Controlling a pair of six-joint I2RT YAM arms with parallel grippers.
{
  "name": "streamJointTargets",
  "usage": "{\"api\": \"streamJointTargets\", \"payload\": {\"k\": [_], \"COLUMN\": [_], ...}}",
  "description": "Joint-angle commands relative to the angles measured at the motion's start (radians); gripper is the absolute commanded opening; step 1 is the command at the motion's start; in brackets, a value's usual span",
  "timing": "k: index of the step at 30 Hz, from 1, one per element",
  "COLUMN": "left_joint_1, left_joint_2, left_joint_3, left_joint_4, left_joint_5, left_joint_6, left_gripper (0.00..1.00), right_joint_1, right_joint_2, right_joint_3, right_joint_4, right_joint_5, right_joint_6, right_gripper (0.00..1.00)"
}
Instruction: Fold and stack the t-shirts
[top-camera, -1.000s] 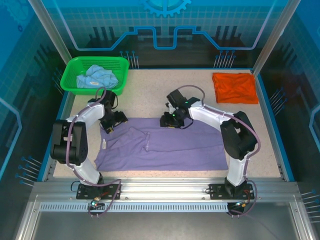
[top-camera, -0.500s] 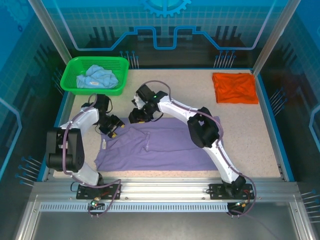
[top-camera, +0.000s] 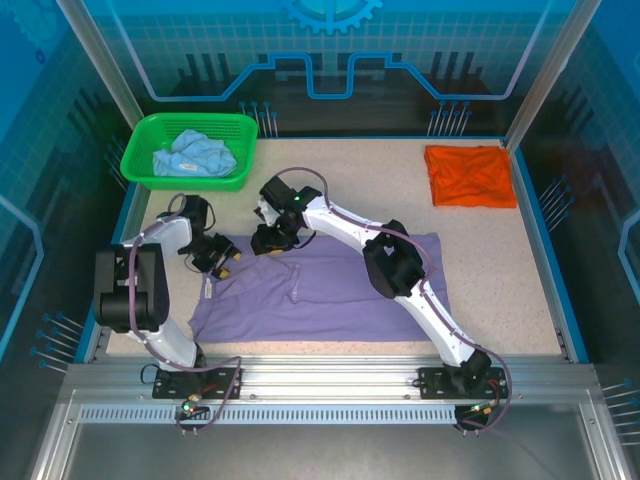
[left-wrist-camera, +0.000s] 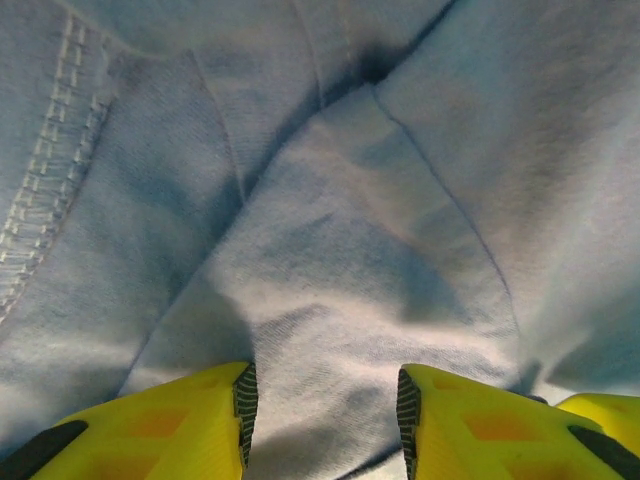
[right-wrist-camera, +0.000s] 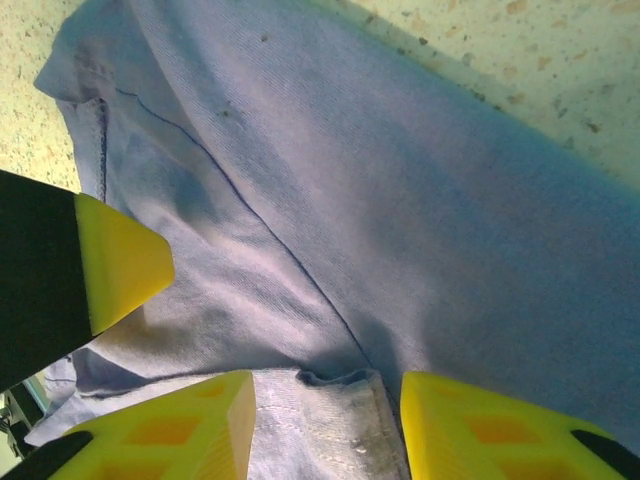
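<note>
Centrally, the large lavender-purple cloth t-shirt (top-camera: 330, 290) lies spread on the speckled beige table (top-camera: 340, 180); the left gripper (top-camera: 224, 265) is part open over its far-left corner; the right gripper (top-camera: 266, 243) is part open at its far hem; the folded bright orange t-shirt (top-camera: 470, 175) lies far right; the crumpled light blue t-shirt (top-camera: 193, 155) fills the green plastic basket (top-camera: 135, 160) far left.

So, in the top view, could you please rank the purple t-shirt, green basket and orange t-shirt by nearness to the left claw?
1. Purple t-shirt, under the left claw.
2. Green basket, far-left corner.
3. Orange t-shirt, far-right corner.
</note>
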Motion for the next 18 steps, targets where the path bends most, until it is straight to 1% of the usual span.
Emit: {"api": "streamJointTargets", "payload": {"k": [1, 9, 18], "left_joint_1": [0.004, 0.004, 0.004], "left_joint_2": [0.009, 0.030, 0.050], "left_joint_3": [-0.017, -0.007, 0.022], "left_joint_4": [-0.010, -0.006, -0.016], "left_joint_5": [0.011, -0.005, -0.009], "left_joint_6": [0.034, 0.041, 0.045], "left_gripper": [0.44, 0.44, 0.46], "right_joint_1": [0.012, 0.015, 0.019], "right_joint_2": [0.011, 0.025, 0.029], "right_joint_3": [-0.011, 0.035, 0.043], "right_joint_4": [-0.023, -0.051, -0.051], "right_joint_5": [-0.021, -0.040, -0.057], "right_joint_6": [-0.018, -0.030, -0.029], "right_gripper": [0.40, 0.33, 0.14]}}
